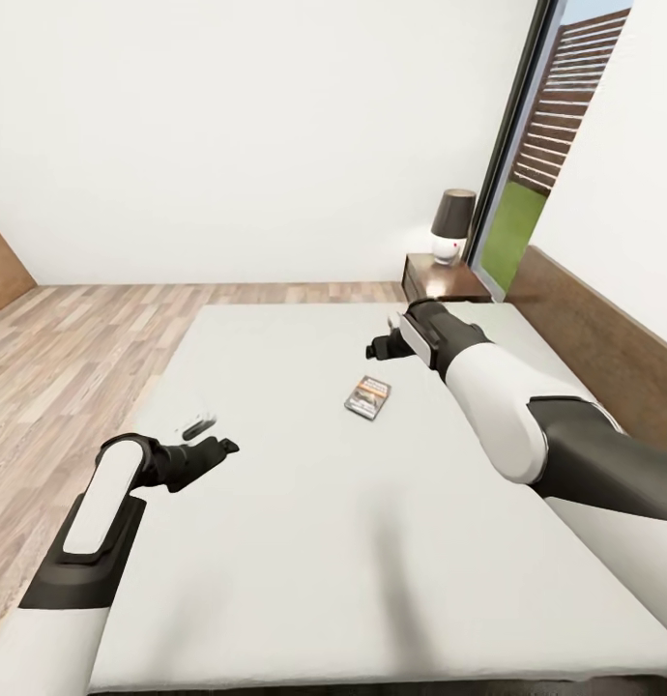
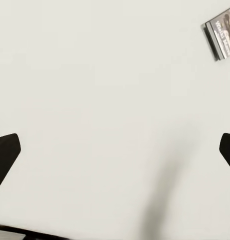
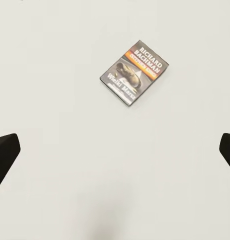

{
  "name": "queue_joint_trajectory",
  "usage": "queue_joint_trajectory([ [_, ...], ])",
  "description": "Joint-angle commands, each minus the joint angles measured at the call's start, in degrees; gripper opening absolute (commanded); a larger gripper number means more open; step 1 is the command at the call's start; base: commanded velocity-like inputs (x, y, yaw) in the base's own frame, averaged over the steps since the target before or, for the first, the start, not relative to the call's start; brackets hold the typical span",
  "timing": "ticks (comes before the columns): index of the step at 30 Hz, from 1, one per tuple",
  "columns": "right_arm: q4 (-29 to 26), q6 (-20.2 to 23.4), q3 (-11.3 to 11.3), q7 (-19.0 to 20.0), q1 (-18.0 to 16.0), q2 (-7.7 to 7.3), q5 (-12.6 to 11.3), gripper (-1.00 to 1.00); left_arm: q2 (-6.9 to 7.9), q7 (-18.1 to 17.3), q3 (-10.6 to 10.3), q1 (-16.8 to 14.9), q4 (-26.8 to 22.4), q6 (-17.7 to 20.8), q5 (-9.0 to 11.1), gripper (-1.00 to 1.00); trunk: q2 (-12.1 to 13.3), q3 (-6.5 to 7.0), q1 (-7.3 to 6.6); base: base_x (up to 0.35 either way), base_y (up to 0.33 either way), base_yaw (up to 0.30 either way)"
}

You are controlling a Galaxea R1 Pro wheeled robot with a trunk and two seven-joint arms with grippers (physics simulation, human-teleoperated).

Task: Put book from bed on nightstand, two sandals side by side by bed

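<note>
Your right gripper (image 1: 380,346) hangs over the far half of the bed (image 1: 275,541), fingers spread wide and empty; in the right wrist view the two dark fingertips (image 3: 6,152) sit at opposite edges with bare mattress between them. Your left gripper (image 1: 220,447) hovers over the near left part of the mattress, likewise spread apart and holding nothing.

Book (image 1: 368,396): flat on the mattress, cover up, near the middle of the bed, just short of the right gripper and below it. The right wrist view shows it (image 3: 134,72) ahead of the fingers, skewed to their line, not between them. It also shows at the corner of the left wrist view (image 2: 222,33), well apart from that gripper.

Nightstand (image 1: 445,278): beyond the far right corner of the bed, next to the window (image 1: 541,155), with the black-shaded lamp (image 1: 451,226) on it. Part of its top looks free in front of the lamp.

Progress, as I judge it: nothing finished. Book not yet grasped, so the pick, the carry and the set-down all remain. You are at the approach stage for the book, right arm the better placed. The sandal half of the task is left too.
</note>
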Motion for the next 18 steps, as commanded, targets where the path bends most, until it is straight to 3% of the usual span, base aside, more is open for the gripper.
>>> queue_joint_trajectory([
  [1,-0.1,-0.4,-0.4,0.3,0.0,0.03,0.6,1.0,0.05,0.5,0.0,0.0,0.0,0.0,0.6,1.0,-0.1,-0.17,0.01,0.0,0.0,0.0],
  [18,-0.3,-3.9,-0.6,0.2,0.0,0.03,0.3,1.0,0.12,0.2,-0.2,0.3,-0.3,0.0,1.1,1.0,-0.1,-1.69,0.01,0.0,0.0,0.0],
])
